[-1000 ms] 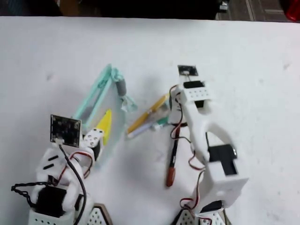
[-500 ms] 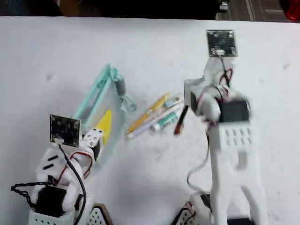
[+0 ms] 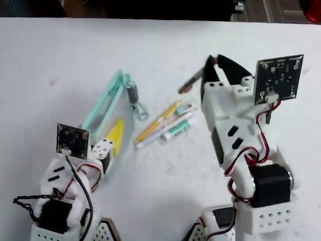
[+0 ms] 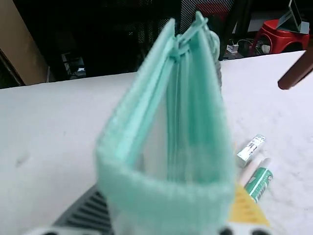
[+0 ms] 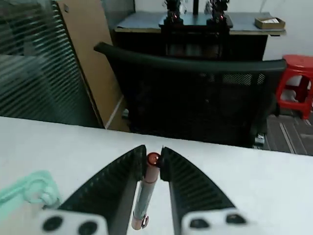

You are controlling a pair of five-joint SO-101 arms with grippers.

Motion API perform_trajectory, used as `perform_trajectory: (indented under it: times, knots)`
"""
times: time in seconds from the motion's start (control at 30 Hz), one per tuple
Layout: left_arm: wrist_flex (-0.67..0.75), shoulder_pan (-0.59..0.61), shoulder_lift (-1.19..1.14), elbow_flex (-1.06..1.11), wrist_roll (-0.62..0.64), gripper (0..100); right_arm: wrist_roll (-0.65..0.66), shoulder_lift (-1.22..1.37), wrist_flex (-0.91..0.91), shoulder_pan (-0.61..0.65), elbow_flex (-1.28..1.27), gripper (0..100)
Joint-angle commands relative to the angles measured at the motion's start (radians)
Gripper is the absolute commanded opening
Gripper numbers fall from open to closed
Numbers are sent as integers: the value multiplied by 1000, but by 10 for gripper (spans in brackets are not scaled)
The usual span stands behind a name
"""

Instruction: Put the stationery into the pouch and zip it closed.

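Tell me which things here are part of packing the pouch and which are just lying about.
For the job: pouch; red pen, clamped in the right gripper; yellow pencil; white pen; green marker.

Lying about, beyond the table: black chair; red stool; brown board.

White table (image 3: 50, 50); black chair (image 5: 195, 98); red stool (image 5: 296, 81).

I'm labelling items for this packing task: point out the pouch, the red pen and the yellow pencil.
pouch (image 4: 203, 142), left wrist view, on its teal mesh side wall.
red pen (image 5: 145, 193), right wrist view, on its barrel.
yellow pencil (image 3: 158, 121), high view, on the middle of its shaft.
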State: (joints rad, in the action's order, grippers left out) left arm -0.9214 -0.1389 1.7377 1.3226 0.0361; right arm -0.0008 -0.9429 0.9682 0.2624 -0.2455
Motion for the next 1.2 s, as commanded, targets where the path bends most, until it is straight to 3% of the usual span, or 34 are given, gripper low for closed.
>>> perform_trajectory:
  times: [0.0, 0.2, 0.43, 0.8, 1.17]
  knots:
    - [-17, -19, -1, -6, 5, 200, 14, -10, -47, 67, 124, 16]
    - [-17, -19, -1, -6, 5, 200, 12, -10, -51, 182, 308, 16]
    - [-15, -19, -1, -6, 5, 200, 12, 107, -133, 262, 322, 16]
    - [-14, -19, -1, -6, 5, 200, 14, 209, -139, 504, 327, 16]
    - [-12, -19, -1, -6, 5, 200, 9, 278, -90, 545, 454, 16]
